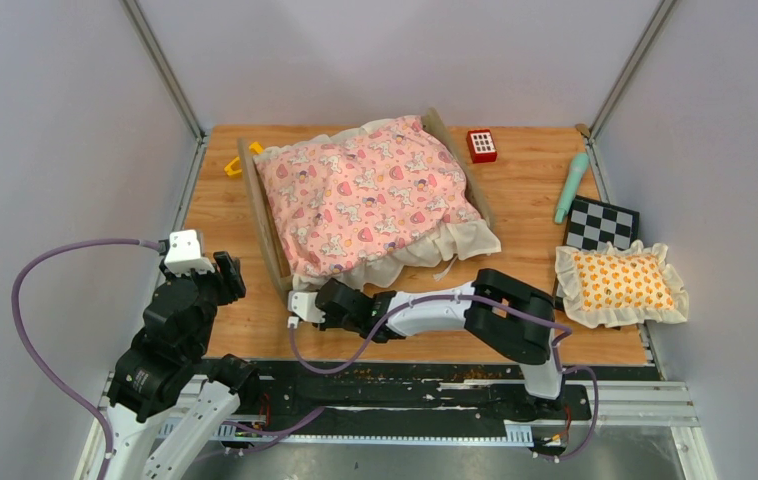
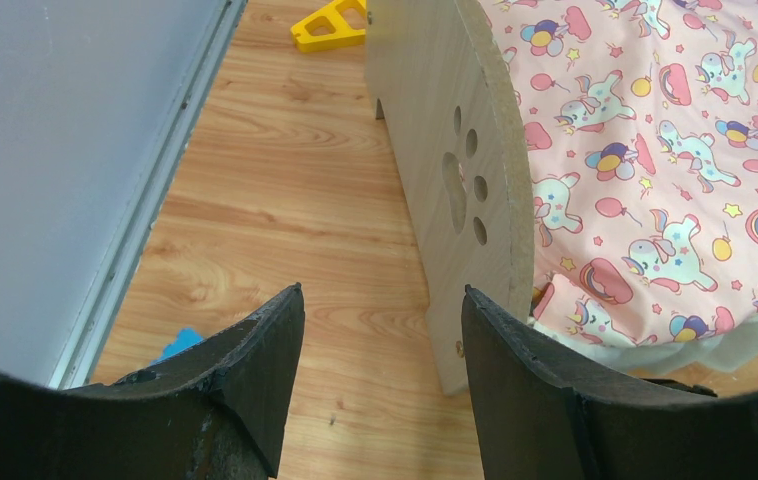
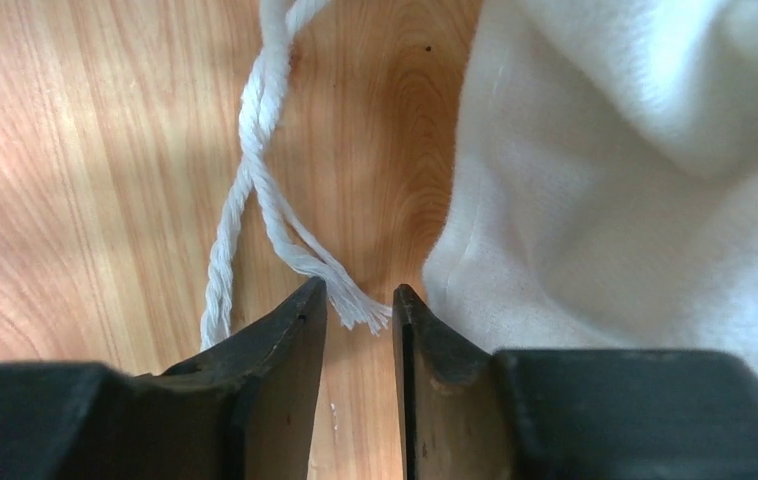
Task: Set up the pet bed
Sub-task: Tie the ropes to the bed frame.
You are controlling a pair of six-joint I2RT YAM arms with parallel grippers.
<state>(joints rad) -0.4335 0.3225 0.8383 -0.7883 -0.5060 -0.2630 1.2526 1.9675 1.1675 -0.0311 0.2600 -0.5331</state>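
Can barely see pet bed (image 1: 258, 205) under puffy quilt (image 1: 365, 195); seeing right gripper (image 3: 358, 295) slightly parted around frayed cord (image 3: 255, 130), left gripper (image 2: 383, 300) wide.

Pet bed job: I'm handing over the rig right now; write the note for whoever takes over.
Left gripper: open, empty, beside the paw-print headboard.
Right gripper: slightly open at the bed's near side, frayed end of a white cord between its tips, unclamped.
Done: pink quilt spread on the pet bed, mid-table.
Left: probably tidy the white ruffle and cord trailing past the near edge. The orange pillow lies apart at right.
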